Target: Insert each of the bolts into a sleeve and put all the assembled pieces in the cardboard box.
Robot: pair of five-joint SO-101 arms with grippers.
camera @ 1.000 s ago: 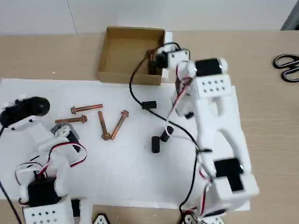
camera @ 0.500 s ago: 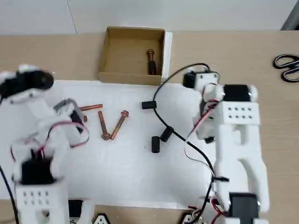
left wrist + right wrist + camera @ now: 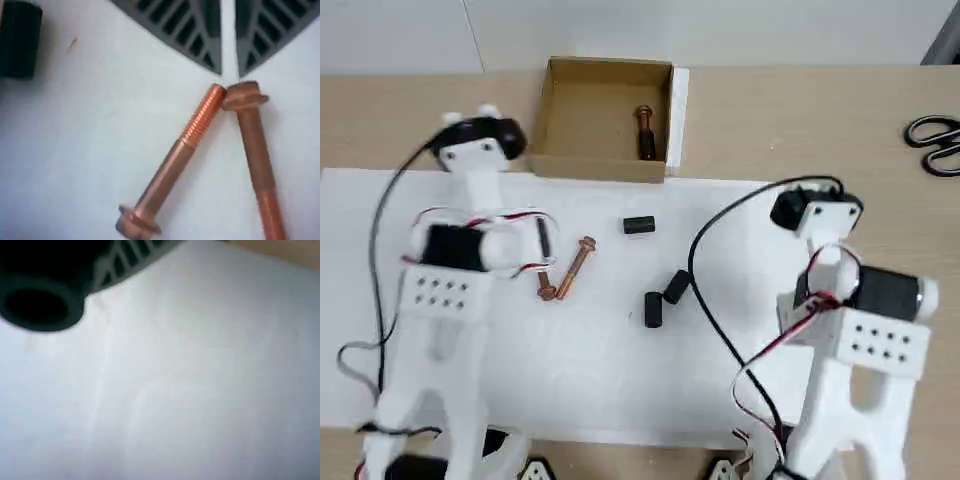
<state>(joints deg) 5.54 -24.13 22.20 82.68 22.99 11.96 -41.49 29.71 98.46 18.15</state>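
White paper [image 3: 620,380] covers the near part of a tan table [image 3: 800,100], and scissors [image 3: 935,140] lie at its far right edge. At the far side sits the cardboard box [image 3: 595,166], with 1 sleeved bolt [image 3: 645,132] inside it. 3 black sleeves [image 3: 639,225] lie loose in the middle of the paper. The left gripper [image 3: 228,75] hangs just over 2 bare bolts [image 3: 175,165]. Its fingers are nearly pressed together with a thin slit between them, pinching nothing. 1 bolt's threaded tip touches the other's head. The right gripper [image 3: 812,212] hovers over the paper's right edge; whether it is spread or closed cannot be told.
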